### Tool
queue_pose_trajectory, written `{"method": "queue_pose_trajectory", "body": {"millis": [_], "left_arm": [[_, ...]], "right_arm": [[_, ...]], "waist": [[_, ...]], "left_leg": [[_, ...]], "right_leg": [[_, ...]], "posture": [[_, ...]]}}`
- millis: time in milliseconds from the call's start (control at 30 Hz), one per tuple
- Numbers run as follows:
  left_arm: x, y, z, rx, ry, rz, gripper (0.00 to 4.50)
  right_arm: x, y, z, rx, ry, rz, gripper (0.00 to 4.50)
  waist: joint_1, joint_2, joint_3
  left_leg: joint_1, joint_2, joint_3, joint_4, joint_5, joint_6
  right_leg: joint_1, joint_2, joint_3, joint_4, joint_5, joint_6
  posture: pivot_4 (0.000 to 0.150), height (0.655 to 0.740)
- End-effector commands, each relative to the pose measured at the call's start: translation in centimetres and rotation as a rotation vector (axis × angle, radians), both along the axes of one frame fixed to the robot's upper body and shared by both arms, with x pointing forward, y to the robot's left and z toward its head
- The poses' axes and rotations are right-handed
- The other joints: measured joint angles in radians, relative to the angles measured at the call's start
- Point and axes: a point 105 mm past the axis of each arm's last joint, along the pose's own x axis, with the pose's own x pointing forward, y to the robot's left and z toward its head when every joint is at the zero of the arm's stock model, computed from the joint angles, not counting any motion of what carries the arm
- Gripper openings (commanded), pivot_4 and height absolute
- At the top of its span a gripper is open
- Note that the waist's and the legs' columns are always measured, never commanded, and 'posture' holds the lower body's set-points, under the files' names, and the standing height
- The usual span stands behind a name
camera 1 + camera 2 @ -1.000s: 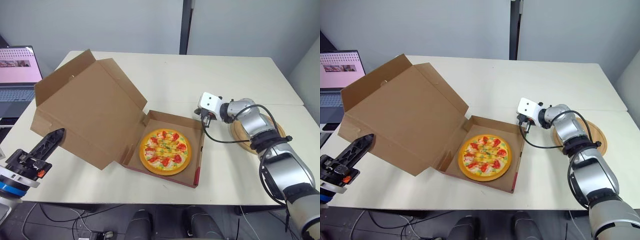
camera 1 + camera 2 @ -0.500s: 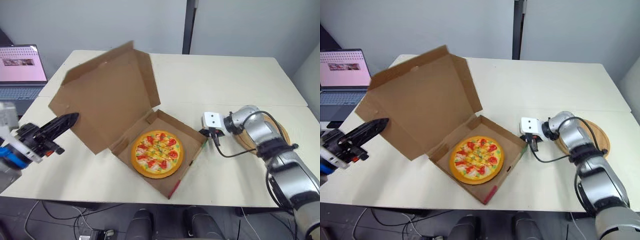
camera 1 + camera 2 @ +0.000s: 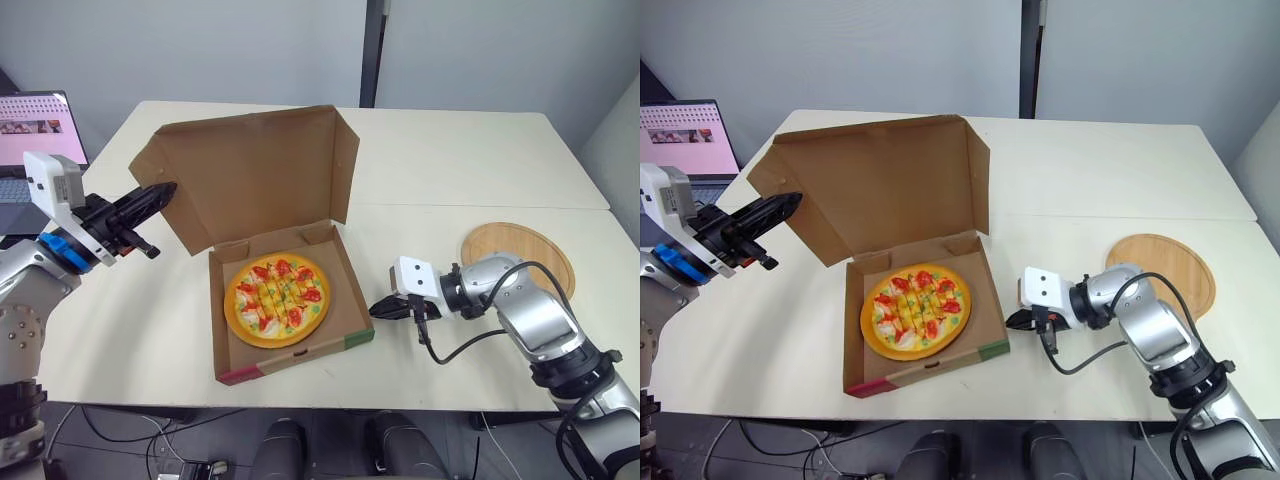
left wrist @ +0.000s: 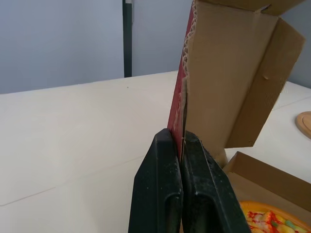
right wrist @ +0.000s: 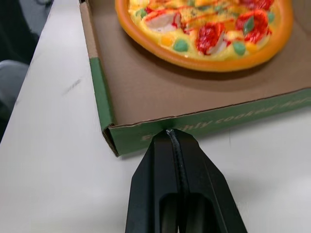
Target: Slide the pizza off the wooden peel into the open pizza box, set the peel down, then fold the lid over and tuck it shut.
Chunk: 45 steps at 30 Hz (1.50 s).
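Note:
The pizza (image 3: 275,298) lies in the base of the cardboard box (image 3: 292,360) at mid table. The box lid (image 3: 255,175) stands nearly upright behind it. My left gripper (image 3: 160,193) is shut on the lid's left side edge; in the left wrist view the cardboard runs down between the black fingers (image 4: 165,160). My right gripper (image 3: 380,308) is shut with nothing in it, and its tip rests against the box's green outer wall (image 5: 194,127) at the right front corner. The round wooden peel (image 3: 517,255) lies flat on the table to the right.
An open laptop (image 3: 30,128) stands off the table's left side. A seam between two tabletops (image 3: 480,207) runs across behind the peel. Bare tabletop stretches behind the box and in front of it.
The lid has swung up from lying back to nearly upright, with my left gripper rising on it. The box has slid and turned leftward. My right gripper moved forward to the box's front corner.

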Motion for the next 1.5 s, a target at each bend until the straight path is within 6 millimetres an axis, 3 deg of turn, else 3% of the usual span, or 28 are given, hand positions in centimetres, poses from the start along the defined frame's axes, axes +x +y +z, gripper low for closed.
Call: {"method": "queue_pose_trajectory", "body": {"millis": [33,167,267,433,600,800,1133,1367,1500], "left_arm": [[0.1,-0.6,0.4,0.026,-0.033,-0.035,0.00],[0.2,-0.5,0.2,0.044,-0.044,-0.032,0.00],[0.3,-0.3,0.2,0.043,-0.050,-0.029,0.00],[0.6,-0.1,0.3,0.046,-0.053,-0.029,0.00],[0.7,-0.1,0.2,0.049,-0.049,-0.037,0.00],[0.9,-0.3,0.2,0.055,-0.052,-0.044,0.00],[1.4,-1.5,0.7,0.083,-0.062,-0.079,0.00],[3.7,-3.5,1.1,0.102,-0.035,-0.117,0.00],[5.8,-6.0,1.3,0.113,-0.024,-0.169,0.00]], "right_arm": [[2.0,-1.1,3.9,0.111,-0.124,-0.131,0.04],[4.2,-1.9,8.0,0.322,-0.191,-0.308,0.88],[5.2,-1.5,10.8,0.465,-0.222,-0.387,1.86],[6.5,-0.1,13.2,0.590,-0.197,-0.462,3.52],[6.7,2.3,14.8,0.679,-0.140,-0.446,3.52],[7.9,3.3,15.8,0.733,-0.135,-0.477,3.52],[9.0,2.5,15.9,0.719,-0.198,-0.561,0.16],[8.4,-0.2,17.4,0.729,-0.290,-0.654,0.07],[7.3,-1.8,18.4,0.724,-0.357,-0.725,0.07]], "waist": [[0.000,0.000,0.000],[0.000,-0.001,0.000],[0.000,-0.001,0.000],[0.000,-0.001,0.000],[0.000,-0.001,0.000],[0.000,-0.001,0.000],[0.001,0.000,0.000],[0.004,0.000,0.000],[0.003,-0.001,0.000]], "left_leg": [[0.000,0.000,0.000,0.000,0.000,0.000],[-0.001,0.000,0.000,0.000,0.000,0.000],[0.000,0.000,0.000,0.000,0.000,0.000],[-0.001,0.000,0.000,0.000,0.000,0.000],[-0.001,0.000,0.000,0.000,0.000,0.000],[-0.002,0.000,0.000,0.000,0.000,0.000],[-0.002,0.000,-0.001,-0.001,0.000,0.000],[-0.003,-0.001,-0.001,0.000,0.000,0.000],[-0.004,-0.002,-0.002,0.000,0.000,0.000]], "right_leg": [[0.000,0.000,0.000,0.000,0.000,0.000],[0.000,-0.001,0.000,0.000,0.001,0.001],[0.000,-0.001,0.000,0.000,0.002,-0.001],[0.000,-0.001,0.000,0.000,0.003,-0.004],[-0.001,-0.001,0.000,0.000,0.004,-0.004],[-0.001,-0.001,0.000,0.000,0.004,-0.004],[-0.001,-0.001,0.000,0.000,0.004,-0.004],[-0.002,-0.001,-0.001,0.000,0.004,-0.003],[-0.002,-0.001,-0.001,0.000,0.005,-0.002]], "posture": [[0.150,0.7306],[0.150,0.7306],[0.150,0.7306],[0.150,0.7306],[0.150,0.7306],[0.150,0.7306],[0.150,0.7306],[0.150,0.7306],[0.150,0.7306]]}}
